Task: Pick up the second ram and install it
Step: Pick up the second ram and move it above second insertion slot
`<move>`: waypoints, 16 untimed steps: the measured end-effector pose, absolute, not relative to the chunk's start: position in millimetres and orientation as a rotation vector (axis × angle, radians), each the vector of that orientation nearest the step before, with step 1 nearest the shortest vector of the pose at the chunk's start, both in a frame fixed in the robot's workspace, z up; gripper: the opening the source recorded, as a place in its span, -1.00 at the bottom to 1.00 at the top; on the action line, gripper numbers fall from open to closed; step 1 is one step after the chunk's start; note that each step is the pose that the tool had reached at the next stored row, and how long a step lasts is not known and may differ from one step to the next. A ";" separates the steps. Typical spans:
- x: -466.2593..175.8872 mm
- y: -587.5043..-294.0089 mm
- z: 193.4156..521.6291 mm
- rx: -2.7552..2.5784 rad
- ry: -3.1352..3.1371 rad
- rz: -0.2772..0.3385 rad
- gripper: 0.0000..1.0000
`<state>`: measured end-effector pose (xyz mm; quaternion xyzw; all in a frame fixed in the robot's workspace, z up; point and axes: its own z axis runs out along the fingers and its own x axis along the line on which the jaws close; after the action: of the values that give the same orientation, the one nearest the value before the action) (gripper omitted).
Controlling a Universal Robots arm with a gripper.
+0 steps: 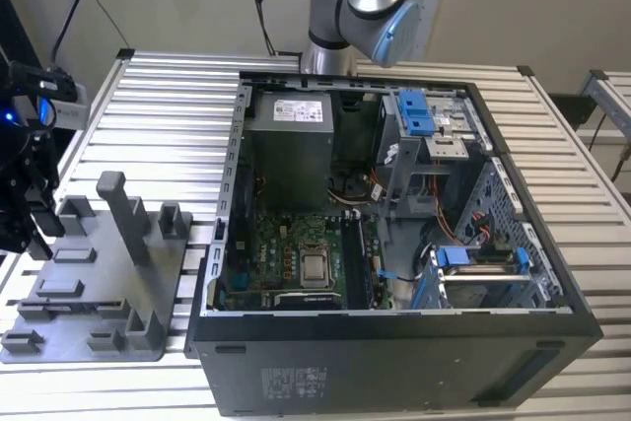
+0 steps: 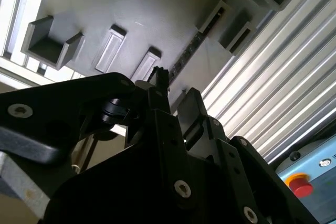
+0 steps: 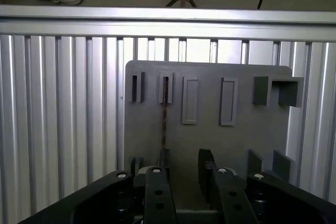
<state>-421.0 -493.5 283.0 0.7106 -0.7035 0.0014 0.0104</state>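
The second ram (image 3: 164, 116) stands on edge as a thin dark strip in a slot of the grey fixture tray (image 3: 210, 145); it also shows as a narrow dark line (image 2: 197, 38) in the second wrist view. My gripper (image 3: 185, 169) hovers above the tray, open, with nothing between its fingers. One fingertip (image 3: 164, 160) lines up with the near end of the ram, and the other fingertip (image 3: 206, 163) is off to its side. In the exterior view the gripper (image 1: 39, 229) hangs at the far left over the tray (image 1: 99, 293).
An open computer case (image 1: 394, 244) lies on the slatted metal table (image 1: 168, 115) to the exterior view's right of the tray, with motherboard (image 1: 296, 263), power supply (image 1: 288, 145) and blue drive brackets inside. A tall post rises from the tray. A red button (image 2: 300, 184) sits beyond the table.
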 end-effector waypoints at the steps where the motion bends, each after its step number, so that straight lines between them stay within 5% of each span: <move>1: -421.0 -493.5 283.0 2.218 -2.196 0.004 -0.28; 16: -421.2 -494.5 274.7 2.218 -2.196 0.004 -0.28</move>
<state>-421.2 -494.5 274.7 0.7106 -0.7036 0.0014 0.0104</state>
